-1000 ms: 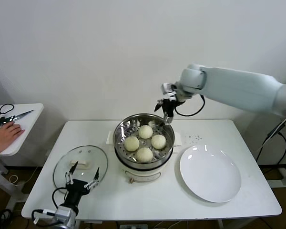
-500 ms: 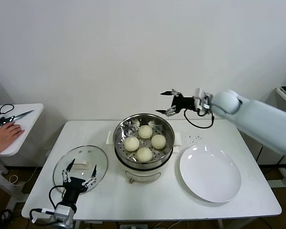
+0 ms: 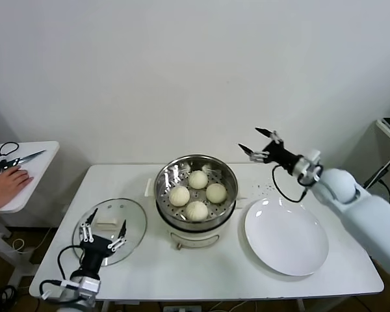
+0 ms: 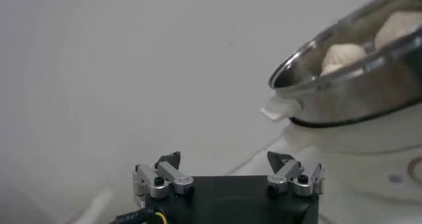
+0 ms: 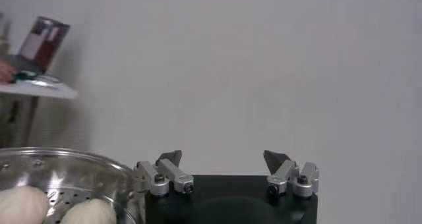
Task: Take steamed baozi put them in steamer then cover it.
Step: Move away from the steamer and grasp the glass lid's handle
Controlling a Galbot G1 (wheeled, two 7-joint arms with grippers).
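Note:
Four cream-white baozi [image 3: 196,190] lie on the perforated tray inside the steel steamer [image 3: 229,177] at the table's middle; two show in the right wrist view [image 5: 82,212]. The steamer also shows in the left wrist view [image 4: 343,90]. The clear glass cover [image 3: 133,218] with its white handle lies flat on the table to the steamer's left. My left gripper [image 3: 103,226] is open and empty, well above the cover's near part. My right gripper [image 3: 259,144] is open and empty, in the air to the right of the steamer, above the table's back edge.
A flat white plate [image 3: 286,235] lies right of the steamer. A small side table [image 3: 32,170] at far left holds scissors [image 3: 19,158] and a person's hand [image 3: 6,185]. A white wall stands behind the table.
My right arm has swung away from above the steamer's back rim, out to the right and higher. My left gripper has moved up a little over the cover.

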